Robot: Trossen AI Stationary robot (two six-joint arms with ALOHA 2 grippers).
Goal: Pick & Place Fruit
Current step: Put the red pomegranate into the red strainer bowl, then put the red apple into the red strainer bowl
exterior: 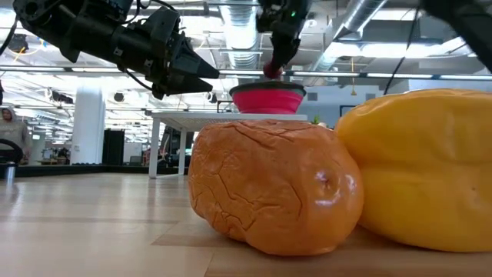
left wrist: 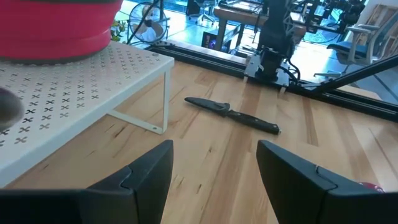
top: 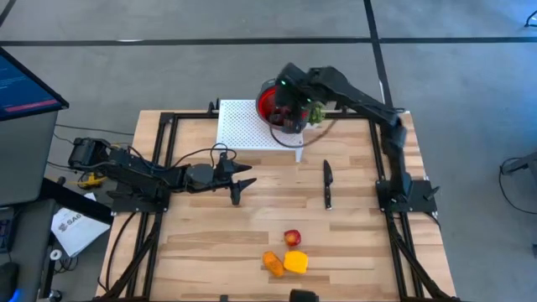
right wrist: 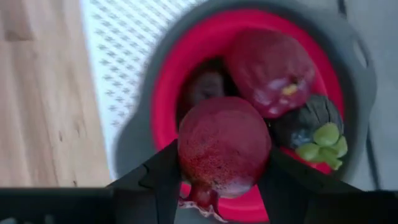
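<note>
My right gripper (right wrist: 222, 177) hangs over the round red bowl (right wrist: 163, 93), shut on a red, speckled round fruit (right wrist: 224, 140). The bowl (top: 263, 102) stands on a white perforated shelf (top: 239, 126) at the table's far middle. It holds a maroon fruit (right wrist: 270, 65), a dark purple fruit with green leaves (right wrist: 311, 121) and a dark piece behind. A red fruit (top: 292, 238), an orange one (top: 273, 263) and a larger yellow one (top: 296, 262) lie near the table's near edge. My left gripper (top: 239, 186) waits open over the table's left middle. My right gripper pinches the red fruit by its two opposite sides, one finger (right wrist: 163, 180) on each side, coming from above and pointing down. The fruit is lifted clear and hangs just above the bowl's opening, as the low view shows (exterior: 271, 71). Its small crown (right wrist: 202, 202) points toward the wrist.
A slim black knife (top: 327, 184) lies on the wood right of centre, between the shelf and the near fruit. The shelf's white leg (left wrist: 165, 99) stands ahead of my left gripper (left wrist: 214, 165). Black frame rails run along the table's left and right sides.
</note>
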